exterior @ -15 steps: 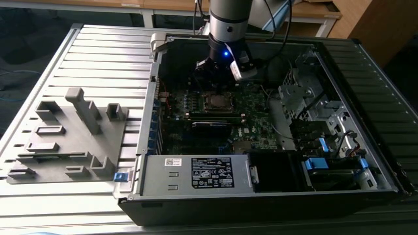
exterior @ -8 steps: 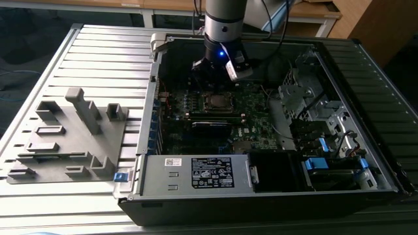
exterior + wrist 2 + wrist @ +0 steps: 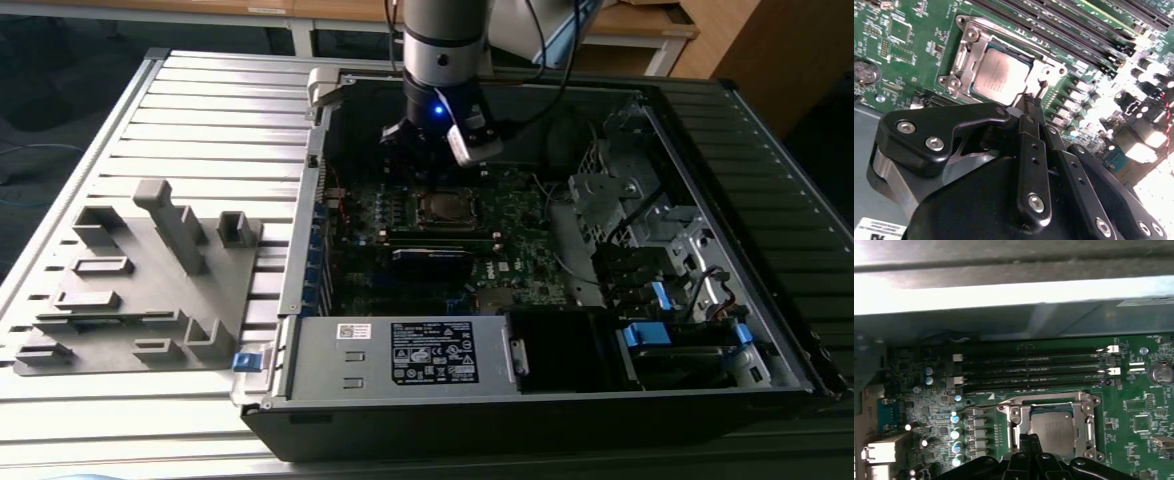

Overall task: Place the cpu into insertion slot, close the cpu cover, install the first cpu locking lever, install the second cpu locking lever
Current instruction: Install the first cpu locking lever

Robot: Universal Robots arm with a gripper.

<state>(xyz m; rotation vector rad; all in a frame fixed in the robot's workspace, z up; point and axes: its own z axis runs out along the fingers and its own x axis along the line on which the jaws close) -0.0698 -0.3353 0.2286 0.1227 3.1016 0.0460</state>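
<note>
On the exterior view's left, a grey tray [image 3: 134, 270] is sitting on the table [image 3: 200, 100], at 9 o'clock from the open case [image 3: 534, 425] and well apart from the work. The arm [image 3: 441, 50] is reaching into the case, so the claw [image 3: 1029, 104] is hanging just over the slot [image 3: 447, 207], which is lying at 6 o'clock from the arm. The cpu [image 3: 999, 75] is lying flat in the slot. The cover [image 3: 965, 59] is looking folded down around it, I think to stop it slipping. The claw is pinched narrow, with its tip by the cover's edge. It is not holding anything. Long memory slots [image 3: 1034, 372] are running just beside the slot, leaving little room. At 3 o'clock, blue clips [image 3: 645, 335] are crowding the case.
</note>
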